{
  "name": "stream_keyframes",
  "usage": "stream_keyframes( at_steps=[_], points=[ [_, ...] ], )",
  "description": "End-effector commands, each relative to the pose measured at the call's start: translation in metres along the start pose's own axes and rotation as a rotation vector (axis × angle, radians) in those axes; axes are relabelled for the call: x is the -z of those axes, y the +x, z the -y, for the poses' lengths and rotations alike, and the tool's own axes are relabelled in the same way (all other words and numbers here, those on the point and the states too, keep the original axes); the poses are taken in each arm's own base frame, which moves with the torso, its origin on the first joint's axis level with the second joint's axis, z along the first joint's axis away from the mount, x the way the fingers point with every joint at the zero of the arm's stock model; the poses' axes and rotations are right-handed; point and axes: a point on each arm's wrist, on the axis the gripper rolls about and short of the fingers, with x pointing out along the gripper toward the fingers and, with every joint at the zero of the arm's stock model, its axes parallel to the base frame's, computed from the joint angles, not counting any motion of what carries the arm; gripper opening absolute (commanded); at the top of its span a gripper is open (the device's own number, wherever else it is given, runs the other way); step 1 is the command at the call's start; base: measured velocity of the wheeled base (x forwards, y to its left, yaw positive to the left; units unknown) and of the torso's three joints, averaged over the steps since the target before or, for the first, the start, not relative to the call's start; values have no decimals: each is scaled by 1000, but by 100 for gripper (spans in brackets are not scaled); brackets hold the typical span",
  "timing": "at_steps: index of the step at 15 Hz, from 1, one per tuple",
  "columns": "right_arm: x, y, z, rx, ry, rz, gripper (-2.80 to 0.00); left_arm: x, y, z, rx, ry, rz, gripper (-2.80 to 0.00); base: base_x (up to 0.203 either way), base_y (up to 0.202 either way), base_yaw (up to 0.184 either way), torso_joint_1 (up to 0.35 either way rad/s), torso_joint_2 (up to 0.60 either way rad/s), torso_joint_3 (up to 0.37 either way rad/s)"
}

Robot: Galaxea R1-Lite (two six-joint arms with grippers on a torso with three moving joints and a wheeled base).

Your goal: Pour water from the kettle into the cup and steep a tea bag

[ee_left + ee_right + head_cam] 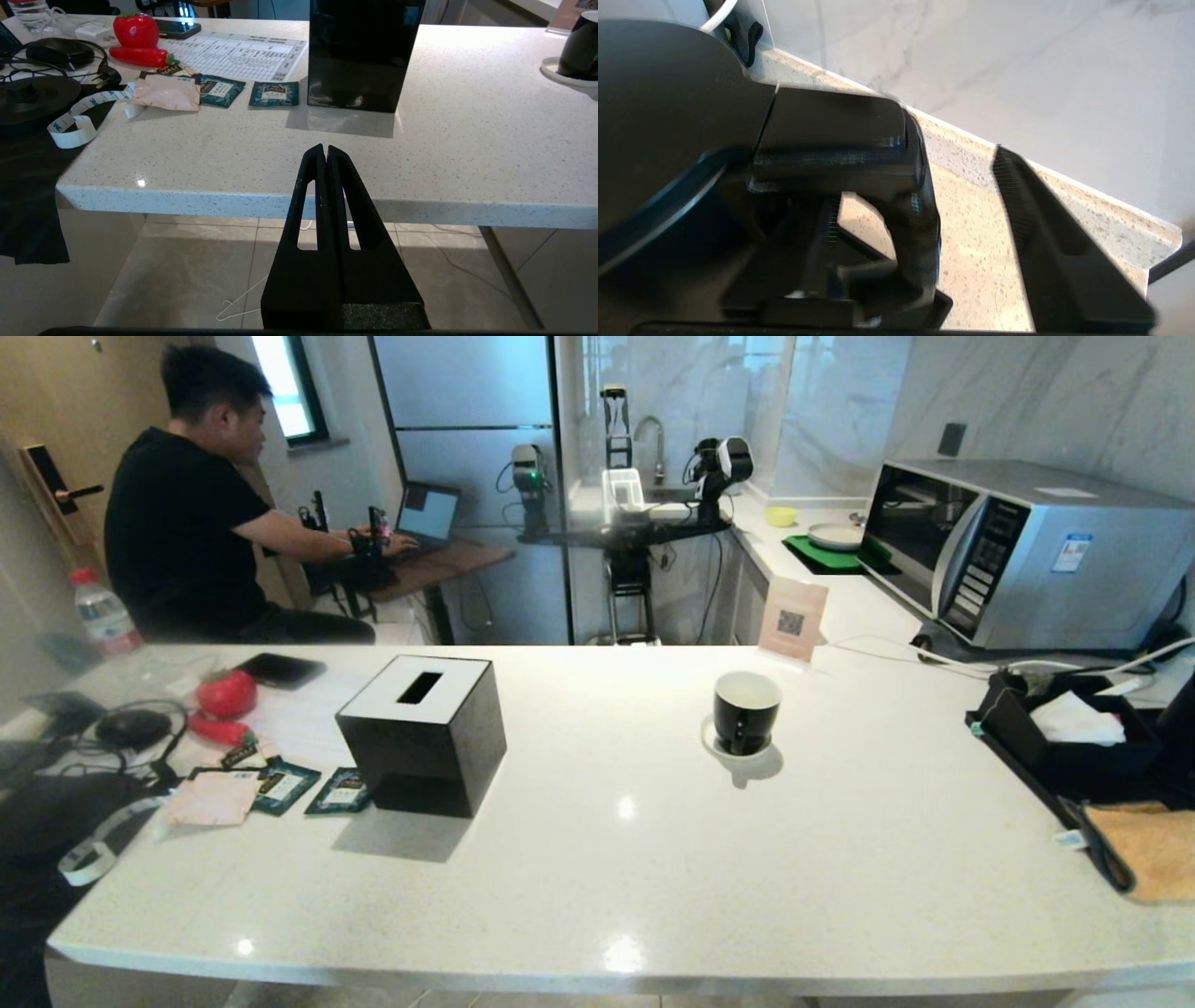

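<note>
Head view has the cup [746, 711] sitting on its white saucer [717, 743] right of centre on the white counter [653, 859], with the black tissue box [422, 733] off to its left. Right wrist view shows the kettle [668, 130] filling the left side, its handle [878, 186] between the spread-apart fingers of the right gripper [920, 224], not squeezed. Left gripper [325, 151] points level toward the counter, fingers pressed together on nothing.
</note>
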Motion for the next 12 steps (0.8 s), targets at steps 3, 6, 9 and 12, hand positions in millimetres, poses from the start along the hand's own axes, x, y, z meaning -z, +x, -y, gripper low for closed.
stream_keyframes(
  at_steps=[3,6,9,12],
  points=[
    [0,-9,2,2,-5,-21,0,0,0,0,0,-2,0,-280,0,0,0,0,0,0],
    [7,-22,4,1,-36,-70,0,0,0,0,0,-1,0,-280,0,0,0,0,0,0],
    [1,-38,6,1,-56,-86,0,0,0,0,0,-1,-1,-280,0,0,0,0,0,0],
    [-7,-57,9,0,-84,-102,0,0,0,0,0,-1,0,-280,0,0,0,0,0,0]
  ],
)
